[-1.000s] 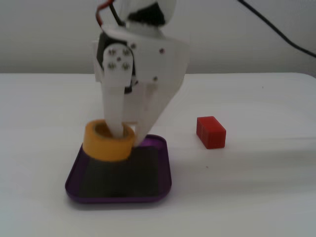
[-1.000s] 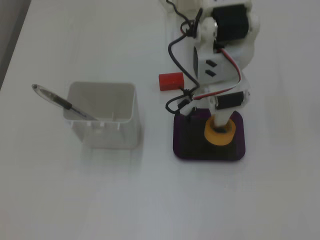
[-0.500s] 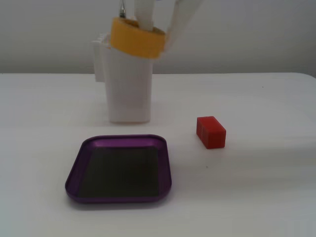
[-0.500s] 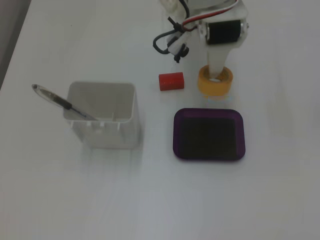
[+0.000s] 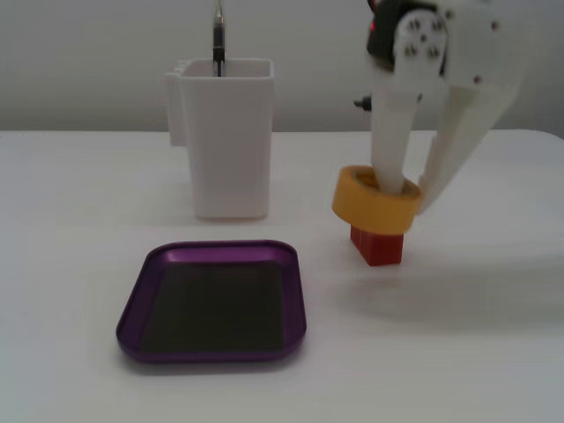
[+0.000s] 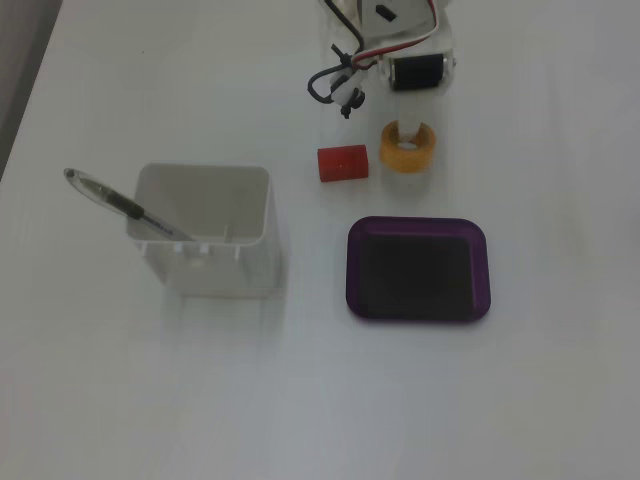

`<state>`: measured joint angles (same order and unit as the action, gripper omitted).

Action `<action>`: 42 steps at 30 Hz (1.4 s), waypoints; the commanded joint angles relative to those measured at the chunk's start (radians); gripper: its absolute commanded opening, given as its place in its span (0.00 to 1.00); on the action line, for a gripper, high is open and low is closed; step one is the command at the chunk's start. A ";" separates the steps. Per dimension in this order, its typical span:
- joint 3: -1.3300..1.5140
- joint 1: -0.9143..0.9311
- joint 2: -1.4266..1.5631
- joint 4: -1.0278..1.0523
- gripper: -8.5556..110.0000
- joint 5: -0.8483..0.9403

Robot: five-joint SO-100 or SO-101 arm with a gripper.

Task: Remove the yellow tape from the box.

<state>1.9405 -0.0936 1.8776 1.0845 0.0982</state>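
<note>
Two white fingers of the robot's jaws (image 5: 407, 187) clamp the wall of the thick yellow-orange tape roll (image 5: 376, 202), one finger down through its wide hole and the other on the outside, a grip that lets the ring hang from one side without slipping. In the front fixed view the roll hangs just in front of the small red block (image 5: 379, 246), hiding its top. It is clear of the table, not yet resting on it.

Seen from above, the roll (image 6: 408, 147) lies at about twelve o'clock from the shallow purple metallic tray (image 6: 418, 226), well clear of its rim, with the red block (image 6: 343, 163) just beside it at nine o'clock. The tray's dark bottom is bare, so the removal itself looks done; what likely remains is setting the roll on the white table (image 6: 560, 380) and letting go.

At nine o'clock from the tray stands a tall white rectangular container (image 6: 207, 232) holding a pen (image 6: 118, 203).
</note>
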 commanded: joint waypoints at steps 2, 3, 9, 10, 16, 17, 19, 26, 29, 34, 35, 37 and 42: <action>0.161 -0.069 0.084 -0.146 0.07 0.003; 0.179 -0.094 0.084 -0.163 0.07 0.003; 0.215 -0.238 0.083 -0.196 0.07 0.005; 0.216 -0.239 0.083 -0.196 0.07 0.005; 0.216 -0.236 0.081 -0.198 0.07 0.006; 0.216 -0.236 0.081 -0.198 0.07 0.006; 0.216 -0.236 0.081 -0.198 0.07 0.006; 0.216 -0.233 0.081 -0.198 0.14 0.006; 0.215 -0.189 0.081 -0.193 0.15 0.005; 0.173 -0.075 0.110 -0.143 0.15 0.002; 0.132 -0.051 0.129 -0.103 0.15 0.002; 0.052 -0.006 0.181 -0.002 0.15 -0.003; -0.123 0.091 0.400 0.218 0.15 -0.012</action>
<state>1.9313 -0.0383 2.1261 1.1965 0.0905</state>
